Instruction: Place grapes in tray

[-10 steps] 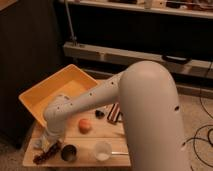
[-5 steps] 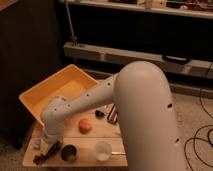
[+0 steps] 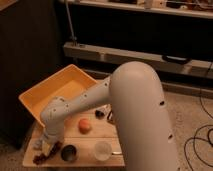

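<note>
The grapes point(image 3: 44, 155) are a dark red bunch lying at the front left corner of the small wooden table point(image 3: 87, 137). The yellow tray point(image 3: 42, 97) stands at the table's back left, and nothing shows inside it. My white arm point(image 3: 75, 107) reaches down over the table's left side. The gripper point(image 3: 48, 145) is at its low end, right over the grapes and touching or nearly touching them. The wrist hides part of the bunch.
An orange fruit point(image 3: 85, 125) lies mid-table. A dark cup point(image 3: 68, 152) and a white cup point(image 3: 102, 149) stand along the front edge. Small dark objects point(image 3: 100, 114) sit behind them by my arm. A dark shelf unit point(image 3: 150, 55) runs behind, and cables point(image 3: 200, 140) lie on the floor at right.
My arm has shifted a little to the left, with the gripper staying low at the grapes. The grapes and other objects have not moved.
</note>
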### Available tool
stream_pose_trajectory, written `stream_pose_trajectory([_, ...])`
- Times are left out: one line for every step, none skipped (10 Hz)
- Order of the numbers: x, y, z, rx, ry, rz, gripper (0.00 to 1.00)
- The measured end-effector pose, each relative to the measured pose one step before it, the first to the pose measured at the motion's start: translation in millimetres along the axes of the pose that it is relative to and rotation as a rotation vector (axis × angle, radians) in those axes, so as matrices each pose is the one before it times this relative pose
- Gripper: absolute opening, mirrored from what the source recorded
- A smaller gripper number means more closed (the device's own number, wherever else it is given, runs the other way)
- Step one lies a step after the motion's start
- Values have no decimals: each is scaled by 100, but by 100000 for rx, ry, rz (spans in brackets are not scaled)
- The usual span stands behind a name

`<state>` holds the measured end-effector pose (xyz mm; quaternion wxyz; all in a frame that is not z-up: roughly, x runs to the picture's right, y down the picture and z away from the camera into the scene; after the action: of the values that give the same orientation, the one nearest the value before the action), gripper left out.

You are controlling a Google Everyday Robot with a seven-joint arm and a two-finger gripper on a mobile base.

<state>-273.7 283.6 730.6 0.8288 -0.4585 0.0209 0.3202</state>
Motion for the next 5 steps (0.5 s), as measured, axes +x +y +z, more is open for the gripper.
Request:
stream_pose_trajectory([74,9,432,-296,1720,-536,65])
stream_pose_trajectory([67,-98,365,-135,1774,-400,60])
stream_pose_trajectory([127,-168,271,290,1686,-104,51])
stream_pose_trajectory([-11,-115,165,494,1194,-12,41])
stream_pose_trajectory([-47,29,102,1030,1108,130,31])
